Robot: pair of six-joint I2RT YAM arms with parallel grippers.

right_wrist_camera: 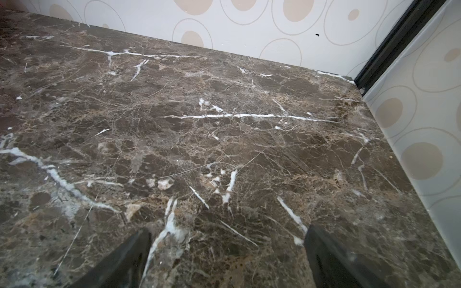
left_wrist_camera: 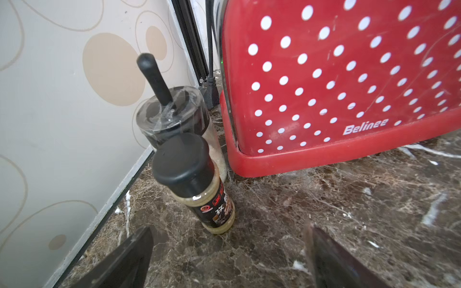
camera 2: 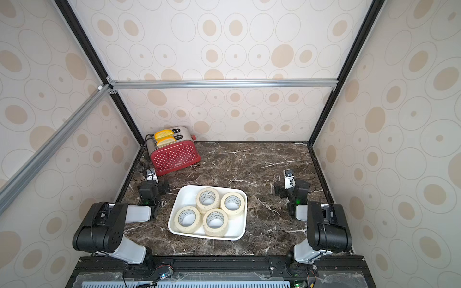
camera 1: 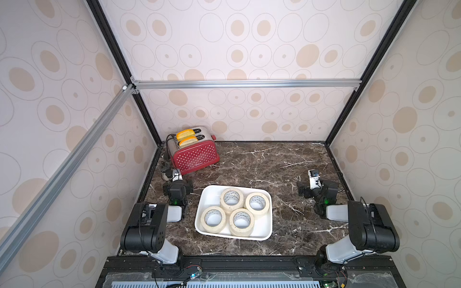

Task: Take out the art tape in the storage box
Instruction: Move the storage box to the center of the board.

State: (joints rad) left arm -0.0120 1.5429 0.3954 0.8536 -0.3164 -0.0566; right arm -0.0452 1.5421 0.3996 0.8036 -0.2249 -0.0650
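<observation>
Four stacks of cream round tape rolls [camera 1: 240, 232] lying flat in the shallow white plastic box [camera 1: 212, 197], mid brown marble table [camera 1: 274, 162], left gripper [left_wrist_camera: 229, 232] near red dotted toaster [camera 1: 195, 157], jaws wide, empty, right gripper [right_wrist_camera: 228, 232] above the table, jaws wide, empty

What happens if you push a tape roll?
The roll lies flat, hole up, so it probably slides, not rolls. A hollow ring, it is likely light and stiff. Packed close in the tray, it would probably bump its neighbours.
</observation>
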